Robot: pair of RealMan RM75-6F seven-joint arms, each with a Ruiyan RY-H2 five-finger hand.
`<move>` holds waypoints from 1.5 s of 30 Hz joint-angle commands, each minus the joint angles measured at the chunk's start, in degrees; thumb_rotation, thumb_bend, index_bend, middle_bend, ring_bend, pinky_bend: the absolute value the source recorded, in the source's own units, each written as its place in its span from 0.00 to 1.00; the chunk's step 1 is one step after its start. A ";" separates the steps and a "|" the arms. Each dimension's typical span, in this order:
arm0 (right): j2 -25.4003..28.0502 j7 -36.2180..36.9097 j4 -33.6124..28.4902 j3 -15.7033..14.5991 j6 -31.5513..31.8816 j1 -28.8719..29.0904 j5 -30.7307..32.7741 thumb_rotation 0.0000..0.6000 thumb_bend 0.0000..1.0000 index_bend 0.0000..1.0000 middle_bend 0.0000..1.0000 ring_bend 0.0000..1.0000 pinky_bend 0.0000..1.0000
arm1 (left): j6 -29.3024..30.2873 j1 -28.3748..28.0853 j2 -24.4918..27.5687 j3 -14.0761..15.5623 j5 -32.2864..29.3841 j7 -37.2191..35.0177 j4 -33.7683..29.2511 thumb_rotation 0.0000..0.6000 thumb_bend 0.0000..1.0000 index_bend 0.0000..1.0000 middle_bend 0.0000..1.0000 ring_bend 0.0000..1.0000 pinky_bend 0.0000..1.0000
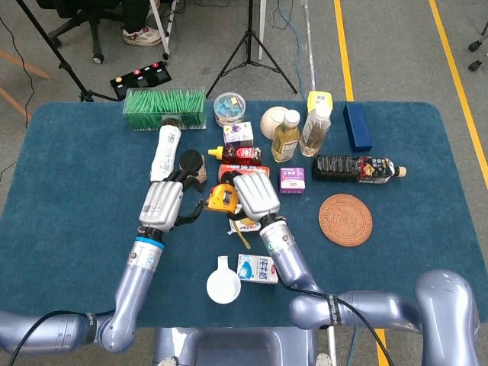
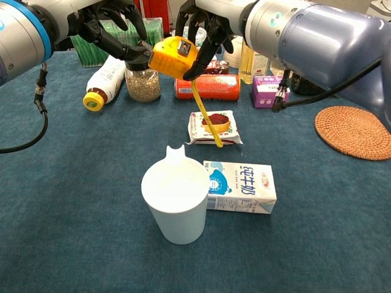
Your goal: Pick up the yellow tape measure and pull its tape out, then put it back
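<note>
The yellow tape measure hangs above the table, and my right hand grips its case from the right and above. A short length of yellow tape droops from the case toward a snack packet. My left hand is just left of the case with its fingers spread; the fingertips reach the case's left edge, and I cannot tell whether they touch it. In the head view the tape measure sits between the left hand and the right hand.
Below the hands lie a snack packet, a white cup and a milk carton. Behind stand an oat jar, a white bottle, a red can and a purple box. A cork coaster lies right.
</note>
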 commanded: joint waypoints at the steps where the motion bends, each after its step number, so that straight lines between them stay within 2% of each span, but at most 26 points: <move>1: 0.00 -0.03 0.02 -0.01 0.03 -0.01 -0.02 1.00 0.15 0.60 0.59 0.73 0.71 | -0.04 -0.03 0.04 -0.01 -0.05 0.05 -0.08 1.00 0.37 0.49 0.29 0.22 0.41; 13: 0.16 0.33 0.00 0.27 -0.10 -0.10 0.02 1.00 0.15 0.61 0.59 0.73 0.71 | -0.26 -0.12 -0.13 0.04 -0.52 -0.01 0.08 1.00 0.38 0.53 0.29 0.22 0.41; 26: 0.56 0.52 -0.03 0.32 -0.36 -0.24 0.29 1.00 0.15 0.61 0.60 0.73 0.71 | -1.13 0.05 0.66 0.37 -0.45 -0.61 -0.05 1.00 0.44 0.56 0.32 0.23 0.42; 36: 1.73 -0.31 -0.50 -0.70 -1.00 -0.44 -0.08 1.00 0.15 0.61 0.61 0.73 0.71 | -3.50 1.64 4.49 1.37 -0.07 -3.44 -1.63 1.00 0.45 0.56 0.32 0.23 0.42; 45: 3.31 -1.63 -1.35 -2.29 -2.12 -0.55 -0.53 1.00 0.15 0.61 0.61 0.73 0.71 | -6.13 4.14 10.38 2.34 1.44 -8.16 -3.29 1.00 0.45 0.56 0.32 0.23 0.42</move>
